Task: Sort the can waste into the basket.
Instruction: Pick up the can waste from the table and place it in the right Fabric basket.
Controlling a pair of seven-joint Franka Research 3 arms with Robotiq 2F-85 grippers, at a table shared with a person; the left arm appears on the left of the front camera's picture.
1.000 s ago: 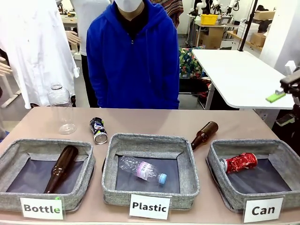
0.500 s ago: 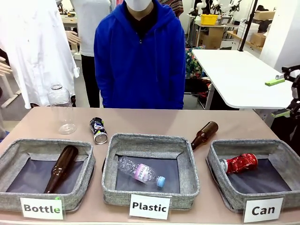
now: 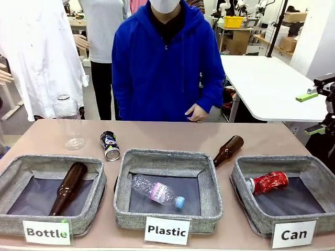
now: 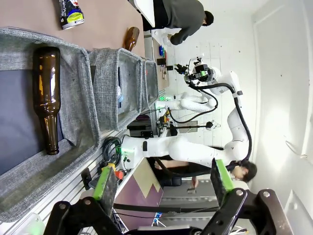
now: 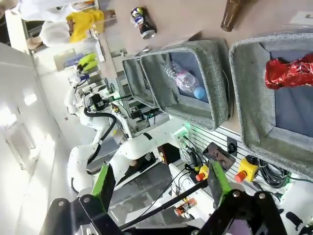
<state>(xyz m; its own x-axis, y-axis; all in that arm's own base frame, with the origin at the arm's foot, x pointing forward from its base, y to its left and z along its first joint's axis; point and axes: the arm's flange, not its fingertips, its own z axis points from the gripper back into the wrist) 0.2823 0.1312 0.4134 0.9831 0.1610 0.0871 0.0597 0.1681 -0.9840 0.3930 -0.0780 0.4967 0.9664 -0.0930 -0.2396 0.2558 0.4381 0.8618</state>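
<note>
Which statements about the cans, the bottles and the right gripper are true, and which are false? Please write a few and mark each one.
1. The red can lies in the Can basket. True.
2. The dark can lies in the Plastic basket. False: it lies on the table, behind the baskets.
3. A brown bottle lies on the table, outside the baskets. True.
4. The right gripper holds a can. False: its jaws are open and empty.
</note>
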